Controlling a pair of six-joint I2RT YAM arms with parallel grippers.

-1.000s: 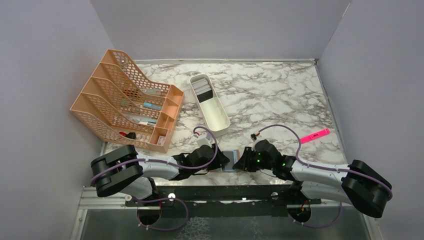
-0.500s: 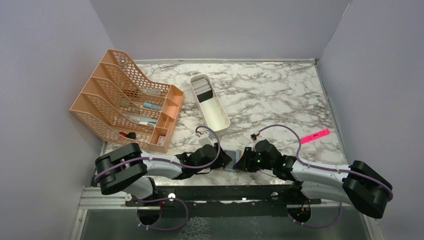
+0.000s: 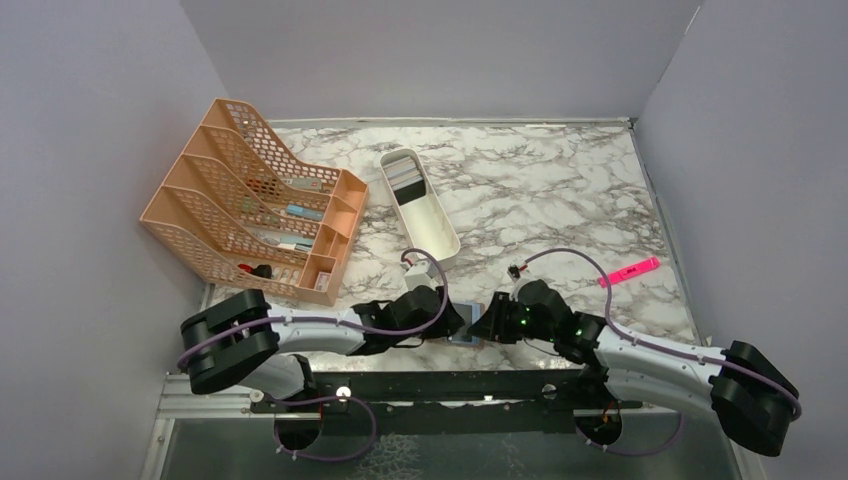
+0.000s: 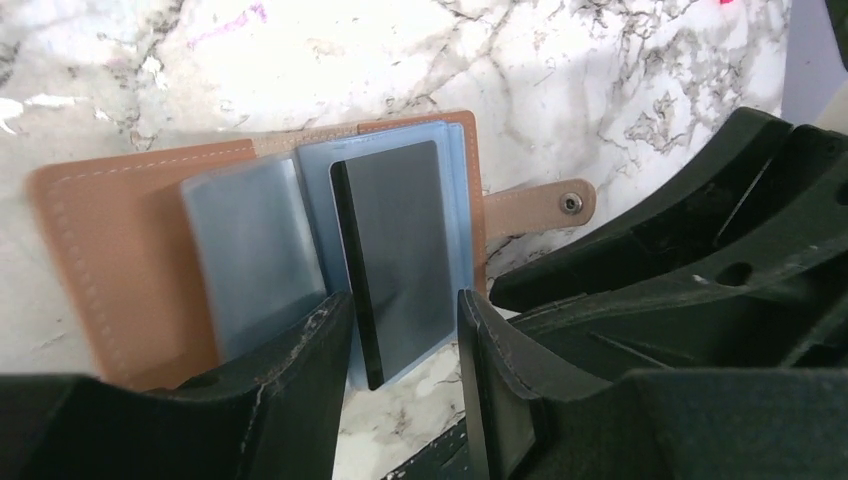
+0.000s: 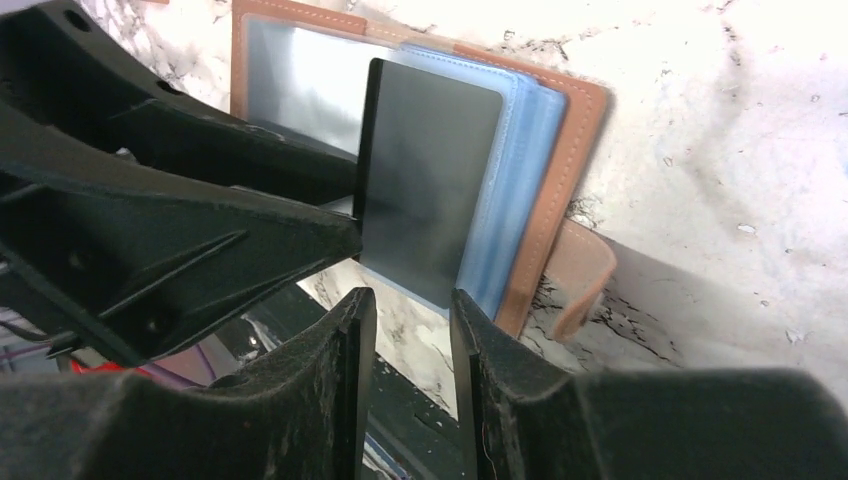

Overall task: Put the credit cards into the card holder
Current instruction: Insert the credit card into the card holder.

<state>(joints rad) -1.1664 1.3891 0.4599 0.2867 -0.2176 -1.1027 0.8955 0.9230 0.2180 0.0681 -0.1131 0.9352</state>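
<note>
Tan-brown leather folding card holder (image 4: 110, 250) is lying open at the white marble table's (image 3: 560, 200) near edge | dark grey rectangular card (image 4: 395, 230) is resting on its blue plastic sleeves (image 4: 313, 210) | left gripper (image 4: 402, 310) is straddling the card's near end, clamping unclear | right gripper (image 5: 410, 300) is hovering just beside, jaws apart

Both arms stretched low and inward from their bases, elbows bent, so the left hand (image 3: 452, 321) and right hand (image 3: 486, 322) sat nose to nose near the middle, each with its fingers parted a little.
</note>
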